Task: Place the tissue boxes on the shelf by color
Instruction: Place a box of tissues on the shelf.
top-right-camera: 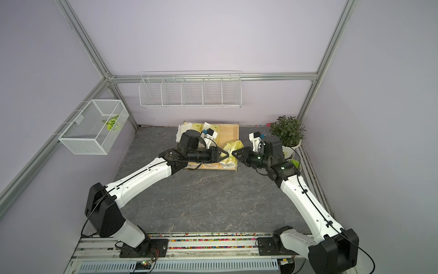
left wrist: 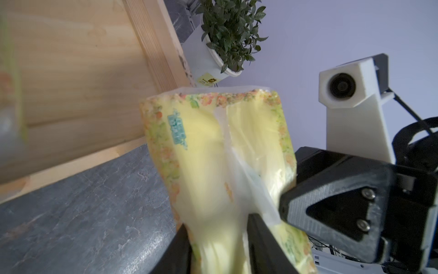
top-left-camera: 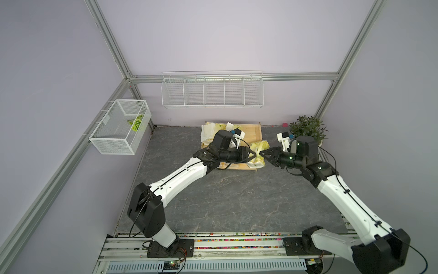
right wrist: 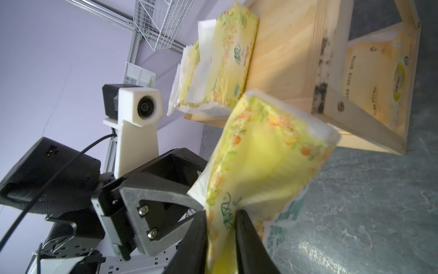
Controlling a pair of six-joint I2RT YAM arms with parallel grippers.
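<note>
Over grey desk [top-left-camera: 237, 201], right jaws clamp one pale tissue pack [top-left-camera: 259, 146] as left jaws open around it; opposing pulls could tear its wrap.

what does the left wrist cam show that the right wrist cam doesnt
Only the left wrist view: the potted plant and the right arm's wrist camera. Only the right wrist view: an orange pack on the lower tier of the wooden shelf, the wire wall rack, the mesh basket, the left arm's wrist camera. Both: the held pack, with the left pincer opening and the right pincer part shut on it, plus the shelf and grey table.
</note>
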